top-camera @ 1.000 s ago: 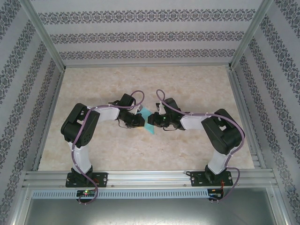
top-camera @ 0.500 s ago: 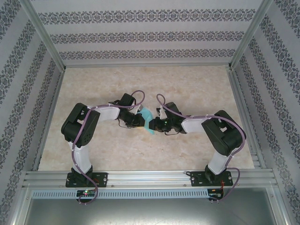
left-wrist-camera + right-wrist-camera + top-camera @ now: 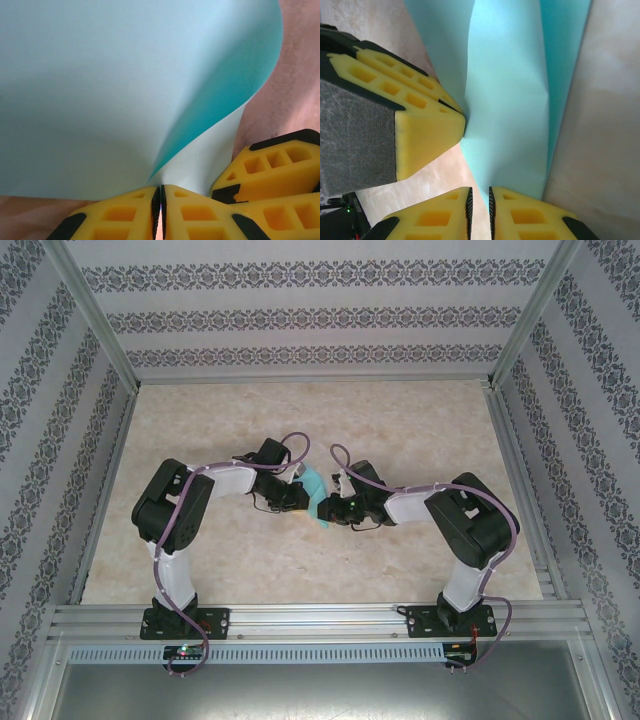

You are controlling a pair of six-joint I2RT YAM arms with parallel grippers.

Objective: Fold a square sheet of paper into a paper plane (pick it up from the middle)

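Seen from above, a pale marbled table (image 3: pixel 420 420) sits inside an enclosure of striped, flower-patterned walls (image 3: pixel 300 315), with an aluminium rail (image 3: pixel 320 618) along the near edge. On the left, the left arm (image 3: pixel 175 515) rises from the rail and bends inward, a purple cable (image 3: pixel 292 443) looping over its wrist. The left gripper (image 3: pixel 303 494) reaches toward the middle of the table, where it meets the square sheet of paper (image 3: pixel 316 483), teal-blue and lifted off the surface. The right gripper (image 3: pixel 330 508) comes in from the other side, almost touching the left one, and the right arm (image 3: pixel 470 525) bends back to its base on the right. From this height the paper is small and half covered by the grippers, so its exact shape is hard to judge. The left wrist camera shows the left gripper (image 3: pixel 160 202) with its yellow fingers pressed together on the lower edge of the paper (image 3: pixel 120 85), which swells upward in a broad curl; the yellow fingers (image 3: pixel 272 175) of the other gripper sit just to the right. The right wrist camera shows the right gripper (image 3: pixel 480 212) with its fingers slightly apart over a bottom edge of the paper (image 3: pixel 512 100), which is folded over and creased. The left gripper's fingertip (image 3: pixel 422 127) presses against the sheet from the left.
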